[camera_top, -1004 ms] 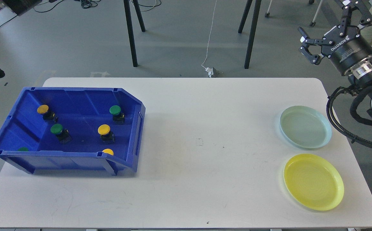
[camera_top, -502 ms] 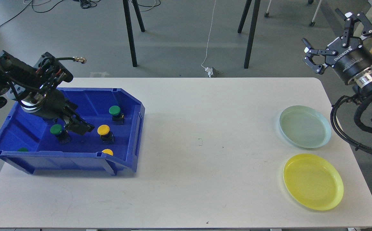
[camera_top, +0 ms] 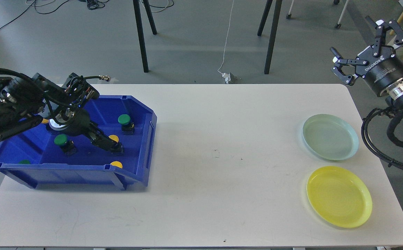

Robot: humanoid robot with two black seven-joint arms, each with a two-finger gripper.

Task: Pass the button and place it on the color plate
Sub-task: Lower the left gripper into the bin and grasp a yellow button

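A blue bin (camera_top: 142, 139) at the table's left holds several push buttons. Green ones stand at the back right (camera_top: 124, 119) and at the left middle (camera_top: 60, 140). A yellow one (camera_top: 114, 138) is in the middle and another yellow one (camera_top: 116, 164) peeks over the front wall. My left gripper (camera_top: 113, 146) reaches down into the bin and is at the middle yellow button. Its dark fingers cannot be told apart. My right gripper (camera_top: 354, 38) is open and empty, raised off the table's far right corner. A pale green plate (camera_top: 330, 137) and a yellow plate (camera_top: 339, 196) lie at the right.
The white table (camera_top: 222, 180) lies between the bin and the plates. A green cap (camera_top: 24, 161) shows at the bin's front left corner. Black stand legs (camera_top: 142, 38) and a cable are on the floor beyond the table.
My left arm came in from the left and moved right and down across the bin, from the green button to the middle yellow button. The right gripper shifted slightly right and stayed open.
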